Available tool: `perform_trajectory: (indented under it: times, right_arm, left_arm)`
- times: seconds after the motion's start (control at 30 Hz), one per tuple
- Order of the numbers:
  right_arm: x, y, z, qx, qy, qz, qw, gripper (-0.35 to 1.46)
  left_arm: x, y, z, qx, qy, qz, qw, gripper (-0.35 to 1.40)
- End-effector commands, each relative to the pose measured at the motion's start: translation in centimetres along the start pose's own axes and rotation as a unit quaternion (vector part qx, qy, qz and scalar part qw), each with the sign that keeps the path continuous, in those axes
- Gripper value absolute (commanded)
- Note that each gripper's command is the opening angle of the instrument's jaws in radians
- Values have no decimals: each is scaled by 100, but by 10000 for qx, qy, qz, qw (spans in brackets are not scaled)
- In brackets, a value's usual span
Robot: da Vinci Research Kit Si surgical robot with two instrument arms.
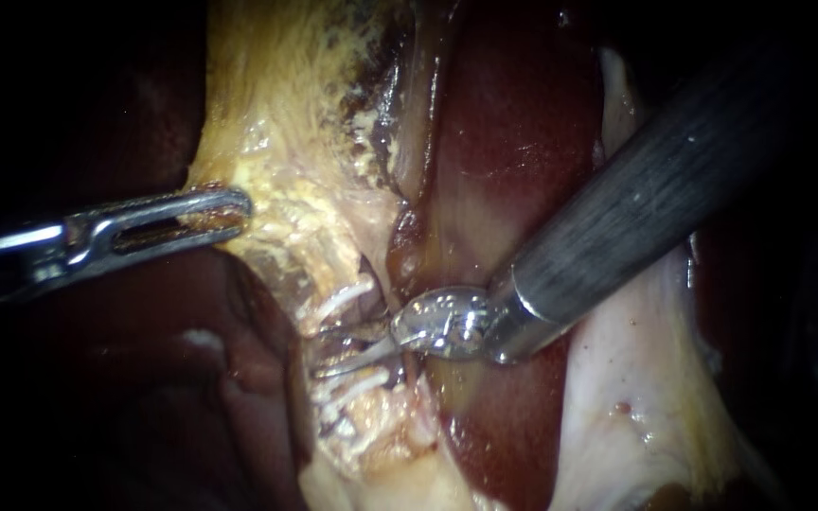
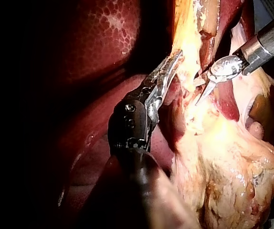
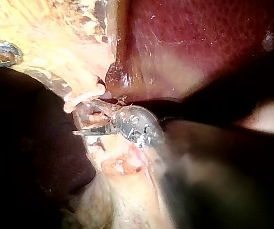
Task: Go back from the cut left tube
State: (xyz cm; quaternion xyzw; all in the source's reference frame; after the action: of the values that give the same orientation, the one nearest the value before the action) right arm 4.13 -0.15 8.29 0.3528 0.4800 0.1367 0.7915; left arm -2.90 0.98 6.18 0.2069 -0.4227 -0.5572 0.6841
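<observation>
Two instruments are sitting at the tissue. The left instrument (image 1: pixel 224 213) is pinching yellow tissue (image 1: pixel 267 142) tight between its jaws. The right instrument (image 1: pixel 350 348) is holding its blades a little open, just beside the cut tube (image 3: pixel 83 99) and its white clips (image 1: pixel 357 386).

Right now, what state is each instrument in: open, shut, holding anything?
Left instrument: shut on the yellow fatty tissue.
Right instrument: open, holding nothing.

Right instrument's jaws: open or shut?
Open: the right instrument shows a gap between its two thin blades in the left wrist view, nothing gripped between them.
</observation>
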Motion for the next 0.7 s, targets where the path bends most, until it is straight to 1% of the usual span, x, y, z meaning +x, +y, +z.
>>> perform_trajectory:
  times: [0.03,0.17,0.37,0.53,0.7]
  right_arm:
    - [1,-1,-1,9,1,-4,10000,76]
    - [1,-9,-8,36,-1,21,10000,79]
    - [2,-24,-33,49,6,-213,9998,89]
    - [4,-37,-70,-56,44,-365,9993,93]
    - [9,-41,-115,-251,93,-548,9981,99]
  left_arm:
    - [0,0,0,3,1,1,10000,-35]
    - [0,1,1,4,1,2,10000,-35]
    - [0,2,1,5,1,4,10000,-35]
    - [1,4,2,7,2,7,10000,-35]
    - [1,7,3,9,1,12,10000,-35]
